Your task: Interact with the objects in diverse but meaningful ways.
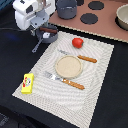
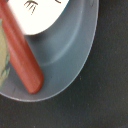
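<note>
My gripper (image 1: 43,28) hangs low over the grey long-handled saucepan (image 1: 46,35) at the far corner of the placemat, on the exterior view's left. Its fingers are hidden, so I cannot tell if they are open. The brown sausage (image 1: 48,30) lies in the pan. In the wrist view the pan (image 2: 70,55) holds the sausage (image 2: 22,55) beside the flat white fish (image 2: 40,15). The red tomato (image 1: 77,42) sits on the mat's far edge. The yellow box (image 1: 28,83) lies at the mat's near corner on the exterior view's left.
A round tan plate (image 1: 67,66) sits mid-mat, between a knife (image 1: 84,58) and a fork (image 1: 65,81). Behind the striped placemat (image 1: 95,85) is a toy stove with dark burners (image 1: 90,18), a grey pot (image 1: 66,8) and a bowl (image 1: 122,17).
</note>
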